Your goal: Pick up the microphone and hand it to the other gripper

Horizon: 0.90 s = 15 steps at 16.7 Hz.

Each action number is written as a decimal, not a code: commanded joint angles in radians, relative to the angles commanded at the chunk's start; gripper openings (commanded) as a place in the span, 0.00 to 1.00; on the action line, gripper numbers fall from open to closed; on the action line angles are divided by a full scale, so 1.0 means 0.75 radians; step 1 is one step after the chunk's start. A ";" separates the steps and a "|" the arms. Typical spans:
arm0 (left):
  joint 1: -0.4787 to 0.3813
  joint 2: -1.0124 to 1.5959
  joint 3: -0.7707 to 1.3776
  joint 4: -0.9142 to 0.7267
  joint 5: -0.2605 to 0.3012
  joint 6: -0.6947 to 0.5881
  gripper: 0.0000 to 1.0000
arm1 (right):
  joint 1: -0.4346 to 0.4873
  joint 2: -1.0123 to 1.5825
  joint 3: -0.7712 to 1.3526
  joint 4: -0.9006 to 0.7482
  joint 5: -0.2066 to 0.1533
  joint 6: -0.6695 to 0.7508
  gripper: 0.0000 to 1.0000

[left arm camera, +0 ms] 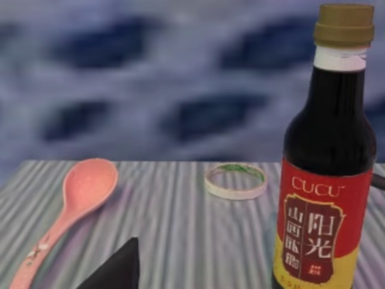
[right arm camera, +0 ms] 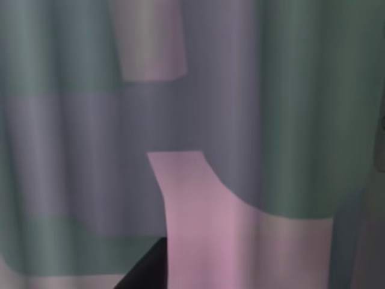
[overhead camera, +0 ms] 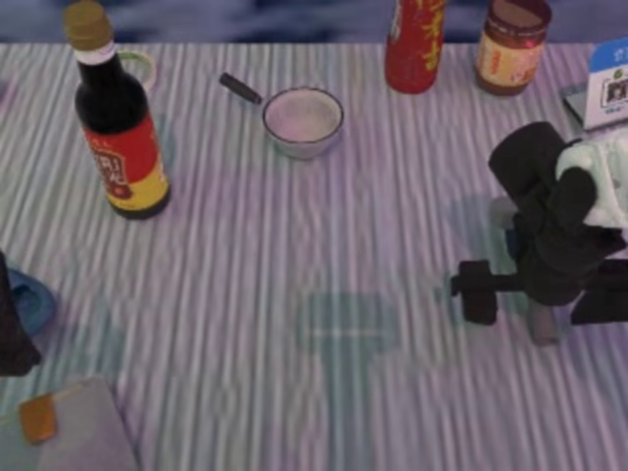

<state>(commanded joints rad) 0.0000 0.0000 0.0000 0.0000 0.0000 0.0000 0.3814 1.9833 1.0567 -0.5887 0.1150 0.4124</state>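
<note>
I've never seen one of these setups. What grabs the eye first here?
Probably the tall dark sauce bottle with its red label, standing upright at the table's far left. Next, the right arm's bulky black gripper, low over the table at the right edge. A small white saucepan sits near the far middle.

The dark sauce bottle (left arm camera: 328, 180) is showing "CUCU" on its red label, above large Chinese characters including 阳光.

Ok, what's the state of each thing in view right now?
Soy sauce bottle: upright, capped.
Saucepan: upright, empty.
Jar: upright, lidded.
Microphone: on the table, mostly hidden under the right arm.
Right gripper: low over the microphone.
Left gripper: parked at the table's left edge.
</note>
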 joint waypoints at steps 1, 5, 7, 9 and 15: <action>0.000 0.000 0.000 0.000 0.000 0.000 1.00 | 0.000 0.000 0.000 0.000 0.000 0.000 1.00; 0.000 0.000 0.000 0.000 0.000 0.000 1.00 | 0.000 0.000 0.000 0.000 0.000 0.000 0.70; 0.000 0.000 0.000 0.000 0.000 0.000 1.00 | 0.000 0.000 0.000 0.000 0.000 0.000 0.55; 0.000 0.000 0.000 0.000 0.000 0.000 1.00 | 0.000 0.000 0.000 0.000 0.000 0.000 0.40; 0.000 0.000 0.000 0.000 0.000 0.000 1.00 | 0.000 0.000 0.000 0.000 0.000 0.000 0.00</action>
<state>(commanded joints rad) 0.0000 0.0000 0.0000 0.0000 0.0000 0.0000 0.3814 1.9833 1.0567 -0.5887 0.1150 0.4124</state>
